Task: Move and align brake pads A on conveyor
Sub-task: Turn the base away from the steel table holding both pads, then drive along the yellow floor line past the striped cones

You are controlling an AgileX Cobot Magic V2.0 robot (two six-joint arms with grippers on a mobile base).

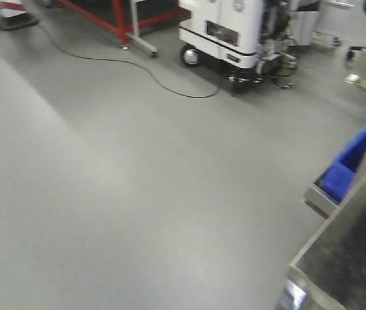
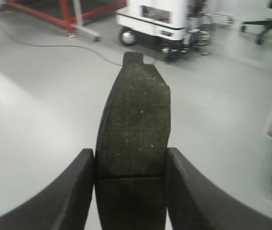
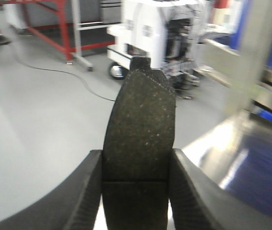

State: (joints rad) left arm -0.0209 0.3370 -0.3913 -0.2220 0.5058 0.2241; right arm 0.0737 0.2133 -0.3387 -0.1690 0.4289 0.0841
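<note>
In the left wrist view, a dark grey brake pad (image 2: pixel 135 110) with a groove across its middle stands on end between the black fingers. My left gripper (image 2: pixel 130 160) is shut on its lower half, above the grey floor. In the right wrist view, a second brake pad (image 3: pixel 140 115) of the same kind is held the same way. My right gripper (image 3: pixel 136 160) is shut on it, beside the edge of a shiny steel table (image 3: pixel 251 163). The conveyor is out of view. Neither gripper shows in the front view.
A white wheeled machine (image 1: pixel 228 32) stands ahead on the grey floor, with a black cable (image 1: pixel 150 71) trailing from it. A red metal frame (image 1: pixel 105 19) stands at the back left. A blue bin (image 1: pixel 350 165) and a steel-edged table (image 1: pixel 350 258) are at the right.
</note>
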